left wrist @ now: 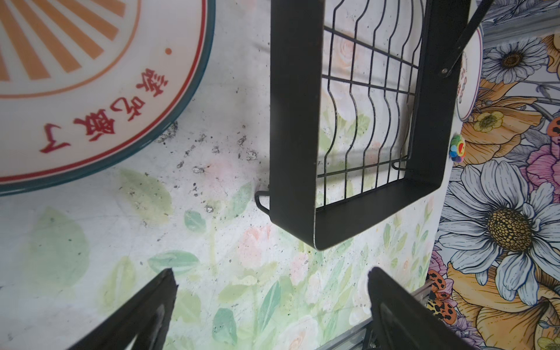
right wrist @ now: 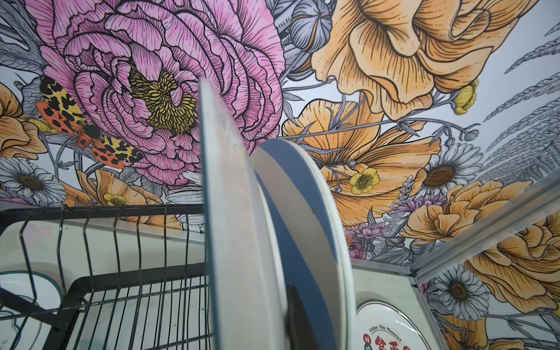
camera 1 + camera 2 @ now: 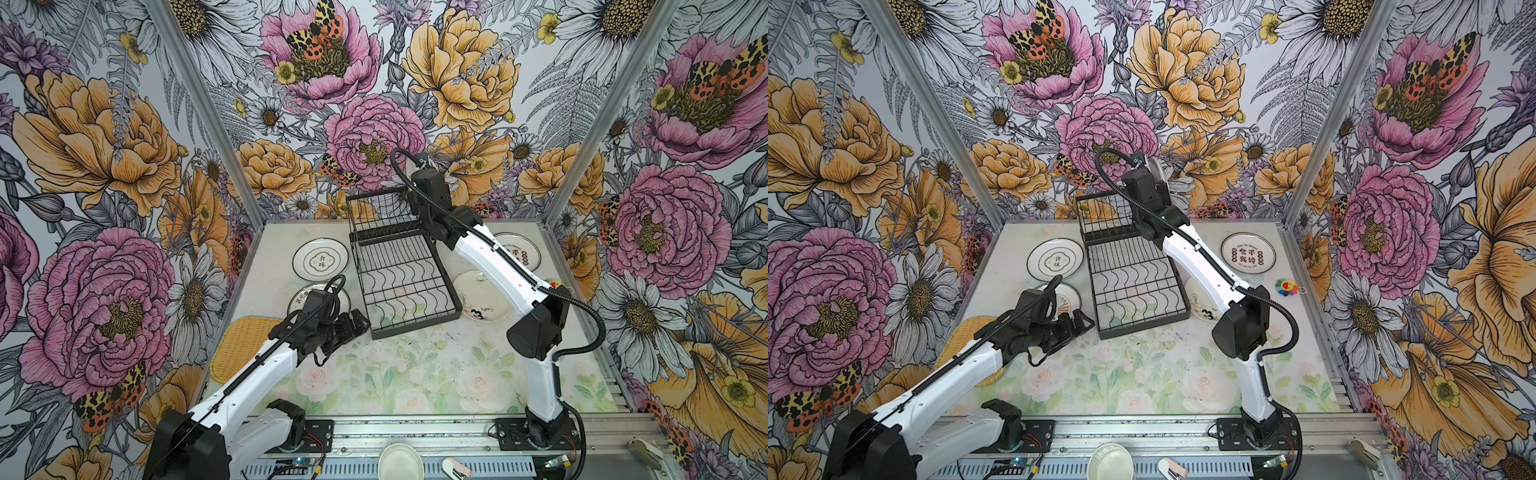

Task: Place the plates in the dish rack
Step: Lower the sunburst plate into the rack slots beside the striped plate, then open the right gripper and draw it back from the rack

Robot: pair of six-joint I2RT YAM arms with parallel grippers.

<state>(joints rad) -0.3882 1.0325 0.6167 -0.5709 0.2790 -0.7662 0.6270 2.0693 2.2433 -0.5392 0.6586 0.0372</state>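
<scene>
plate (image 2: 233,212), pale with teal rim, held on edge in clamped right pincer (image 2: 266,315); left pincer (image 1: 271,272) gapes wide.

i see the dish rack (image 3: 415,325) mid-table. left of it lie the far-left plate (image 3: 320,259) and near-left plate (image 3: 296,296), with the tray (image 3: 241,345) before them; right of it lie the far-right plate (image 3: 1248,252) and near-right plate (image 3: 482,299).

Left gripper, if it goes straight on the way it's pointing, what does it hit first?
Probably the dish rack, at its near corner; the open left gripper points at it over bare tabletop, though height is hard to judge.
</scene>
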